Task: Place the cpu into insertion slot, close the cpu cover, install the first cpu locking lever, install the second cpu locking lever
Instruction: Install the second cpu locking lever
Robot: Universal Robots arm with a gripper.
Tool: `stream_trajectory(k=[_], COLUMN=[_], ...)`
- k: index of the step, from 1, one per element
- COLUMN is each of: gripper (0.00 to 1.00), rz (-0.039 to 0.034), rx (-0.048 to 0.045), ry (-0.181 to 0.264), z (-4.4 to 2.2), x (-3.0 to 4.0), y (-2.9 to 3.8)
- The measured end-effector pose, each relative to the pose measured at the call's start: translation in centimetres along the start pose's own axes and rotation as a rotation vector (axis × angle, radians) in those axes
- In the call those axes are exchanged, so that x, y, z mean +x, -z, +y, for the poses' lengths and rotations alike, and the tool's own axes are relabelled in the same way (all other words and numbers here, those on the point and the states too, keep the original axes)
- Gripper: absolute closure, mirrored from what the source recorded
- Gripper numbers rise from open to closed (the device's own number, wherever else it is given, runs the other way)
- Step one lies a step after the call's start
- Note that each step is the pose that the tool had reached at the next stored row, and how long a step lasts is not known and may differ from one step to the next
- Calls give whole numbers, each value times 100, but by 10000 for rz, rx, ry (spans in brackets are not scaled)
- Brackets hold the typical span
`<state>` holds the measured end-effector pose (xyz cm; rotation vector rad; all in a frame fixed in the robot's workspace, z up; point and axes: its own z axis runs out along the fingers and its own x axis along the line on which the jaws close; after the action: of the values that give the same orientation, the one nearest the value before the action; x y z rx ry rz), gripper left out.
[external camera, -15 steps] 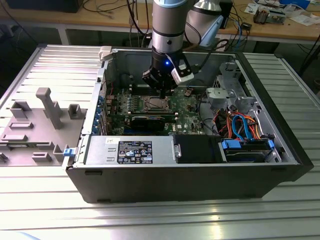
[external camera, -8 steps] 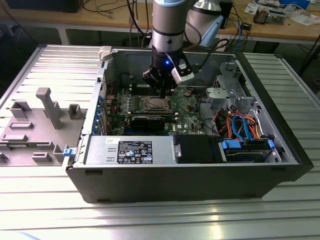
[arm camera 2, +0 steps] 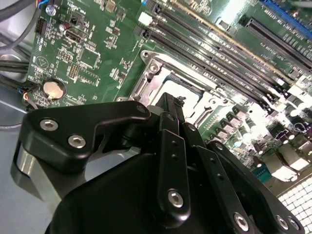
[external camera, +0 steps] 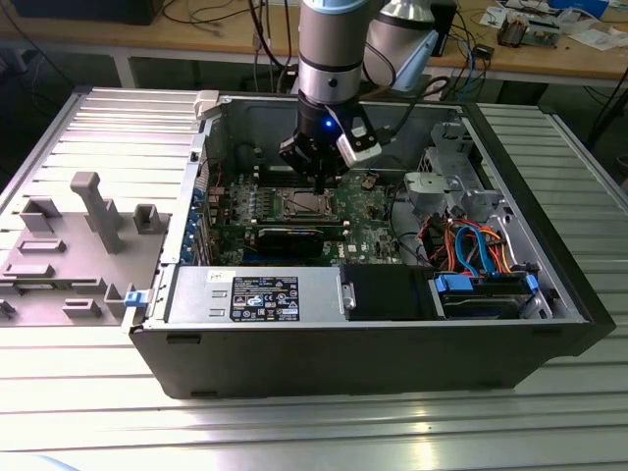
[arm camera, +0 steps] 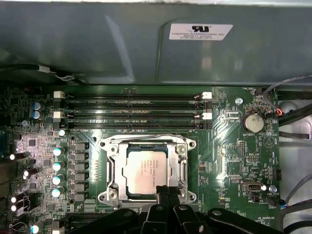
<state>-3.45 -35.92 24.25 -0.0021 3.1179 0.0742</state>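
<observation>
Motherboard [arm camera: 234, 161] time again: we've got the open tower case [external camera: 549, 285] lying on its side on a ribbed metal table [external camera: 294, 422], and the arm reaches down into it with the gripper [external camera: 322, 179] hanging just above the socket area.

In the first wrist view the cpu [arm camera: 145, 174] sits inside the insertion slot [arm camera: 113, 171], silver top facing up, and the cpu cover [arm camera: 182, 168] is folded down flat around it, so the chip shows through the cover's window. The gripper's fingertips [arm camera: 168, 191] are pressed together at the edge of the cover, clenched with nothing between them as far as we can tell. We can make out the locking levers lying down along the socket's sides.

The four RAM slots [arm camera: 131, 109] run just beside the socket, and the coin battery [arm camera: 253, 122] sits well apart from it. The second wrist view also catches the socket [arm camera 2: 170, 85] past the gripper's black linkage [arm camera 2: 170, 161].
</observation>
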Motion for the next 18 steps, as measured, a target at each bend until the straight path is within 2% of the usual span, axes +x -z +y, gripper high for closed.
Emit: stream_trajectory(k=[7, 18], gripper=[89, 89], rz=[-1, 0], rx=[0, 6], ry=[-1, 1], z=[-38, -48], x=[0, -1], y=[1, 19])
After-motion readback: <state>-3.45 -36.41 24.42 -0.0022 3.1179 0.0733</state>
